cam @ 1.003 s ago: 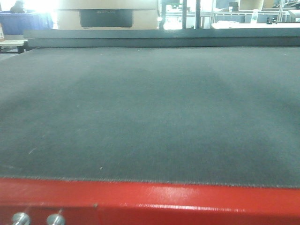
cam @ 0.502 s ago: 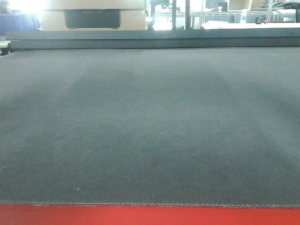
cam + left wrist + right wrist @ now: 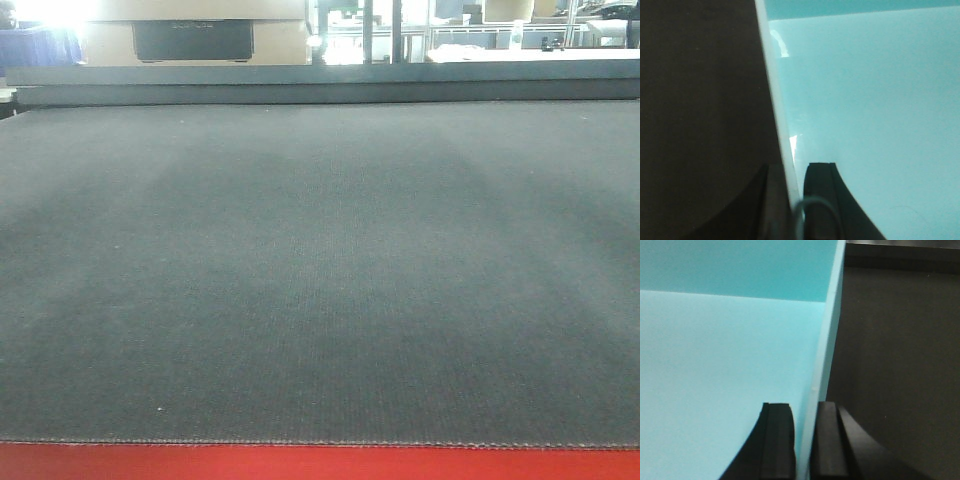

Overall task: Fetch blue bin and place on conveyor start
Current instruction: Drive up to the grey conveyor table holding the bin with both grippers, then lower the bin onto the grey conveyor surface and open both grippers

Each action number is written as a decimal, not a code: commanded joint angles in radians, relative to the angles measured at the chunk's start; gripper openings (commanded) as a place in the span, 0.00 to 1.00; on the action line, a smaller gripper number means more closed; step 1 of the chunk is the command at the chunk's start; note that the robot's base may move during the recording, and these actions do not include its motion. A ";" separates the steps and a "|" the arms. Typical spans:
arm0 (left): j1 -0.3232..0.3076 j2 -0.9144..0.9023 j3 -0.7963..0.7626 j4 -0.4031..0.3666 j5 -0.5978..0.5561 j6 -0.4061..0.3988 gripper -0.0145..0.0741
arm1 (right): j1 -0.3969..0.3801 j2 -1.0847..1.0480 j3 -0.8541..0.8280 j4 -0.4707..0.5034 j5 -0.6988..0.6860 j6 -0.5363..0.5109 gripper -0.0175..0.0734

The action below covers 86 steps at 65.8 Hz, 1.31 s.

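The blue bin (image 3: 865, 125) is gripped at two opposite side walls. In the left wrist view, the left gripper (image 3: 796, 172) is closed narrowly over the pale rim (image 3: 775, 100). One black finger (image 3: 772, 200) is set outside the wall at 7 o'clock and the other is set inside at 6 o'clock. The bin's smooth aqua interior is seen from 12 to 5 o'clock, and a dark matte surface (image 3: 700, 100) is seen at 9 o'clock.

In the right wrist view, the right gripper (image 3: 802, 410) is likewise clamped on the bin's (image 3: 715, 365) wall, with the aqua interior at 9 o'clock and a dark surface (image 3: 890, 365) at 3 o'clock. Whether the bin is resting on that surface cannot be told.

In the front-facing view, the frame is filled by the conveyor belt (image 3: 320, 270), dark grey and textured. Its red strip (image 3: 320, 462) is seen along the edge at 6 o'clock, and a beige housing with a dark panel (image 3: 190, 40) is seen at 11 o'clock. The bin is not seen there.
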 commanded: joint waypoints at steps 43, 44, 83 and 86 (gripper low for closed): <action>0.005 -0.011 0.006 0.037 -0.016 0.015 0.04 | -0.001 -0.003 -0.007 0.053 0.039 -0.020 0.02; 0.005 -0.011 0.011 0.042 -0.016 0.015 0.04 | -0.001 0.001 -0.004 0.053 0.047 -0.020 0.02; 0.005 -0.011 0.642 0.107 -0.391 0.015 0.04 | -0.001 0.186 0.328 0.055 -0.086 -0.020 0.02; 0.005 -0.011 0.677 0.102 -0.443 0.013 0.04 | -0.001 0.200 0.342 0.055 -0.100 -0.020 0.03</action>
